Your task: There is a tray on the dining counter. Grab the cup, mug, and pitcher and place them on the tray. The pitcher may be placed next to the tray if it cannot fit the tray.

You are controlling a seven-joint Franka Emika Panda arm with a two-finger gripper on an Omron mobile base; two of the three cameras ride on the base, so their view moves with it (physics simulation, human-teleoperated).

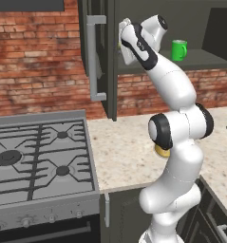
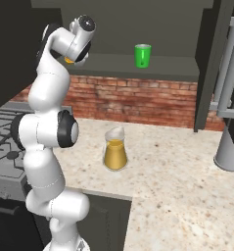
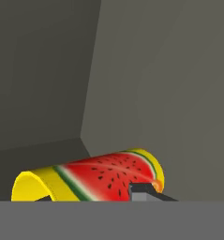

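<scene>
The yellow cup (image 3: 108,176), wrapped in a watermelon print, lies across the bottom of the hand view, very close. My gripper (image 3: 92,197) is raised into the open upper cabinet, and one dark fingertip (image 3: 142,191) overlaps the cup's wall. The frames leave it unclear whether the jaws grip it. A yellow bit of the cup (image 2: 69,60) peeks out beside the hand. The green mug (image 1: 179,50) (image 2: 142,55) stands further right on the same shelf. The pitcher (image 2: 115,149) with amber liquid stands on the counter below. The tray and the dining counter are out of view.
The open cabinet door (image 1: 96,52) with its long handle hangs left of the hand. A stove (image 1: 39,156) lies to the left of the counter. A grey tapered vessel (image 2: 229,149) stands at the right. The cabinet's dark walls (image 3: 155,70) close in around the cup.
</scene>
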